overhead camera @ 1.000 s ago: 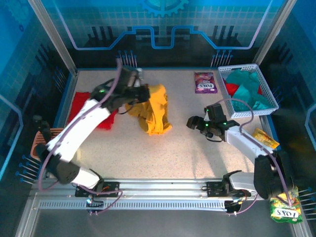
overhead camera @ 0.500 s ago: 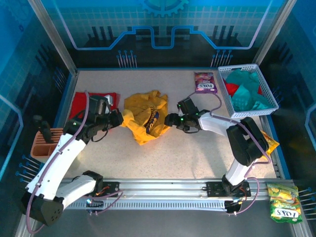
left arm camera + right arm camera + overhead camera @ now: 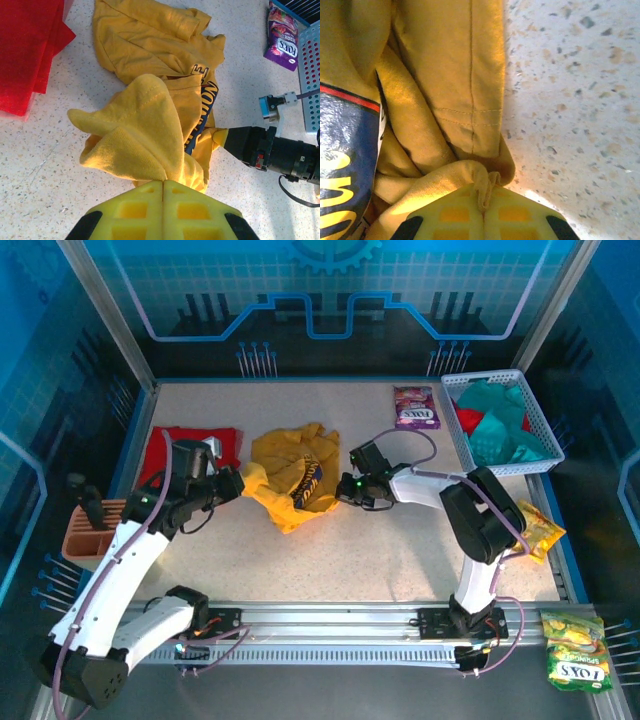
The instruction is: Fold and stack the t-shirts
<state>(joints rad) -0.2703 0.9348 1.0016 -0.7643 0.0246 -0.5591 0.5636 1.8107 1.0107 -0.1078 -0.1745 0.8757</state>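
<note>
Where left fingers [image 3: 131, 212] pinch, crumpled mustard tee [image 3: 145, 115]

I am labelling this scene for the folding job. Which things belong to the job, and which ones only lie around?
Belong to the job:
- yellow t-shirt
- red t-shirt
- teal t-shirts, in the white basket

Just lying about:
- purple snack packet
- FOX'S packet
- orange holder

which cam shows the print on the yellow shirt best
Left wrist: the print on the yellow t-shirt sits mid-frame, letters partly readable between folds. Top external shows it small; right wrist crops it at the left edge.
</note>
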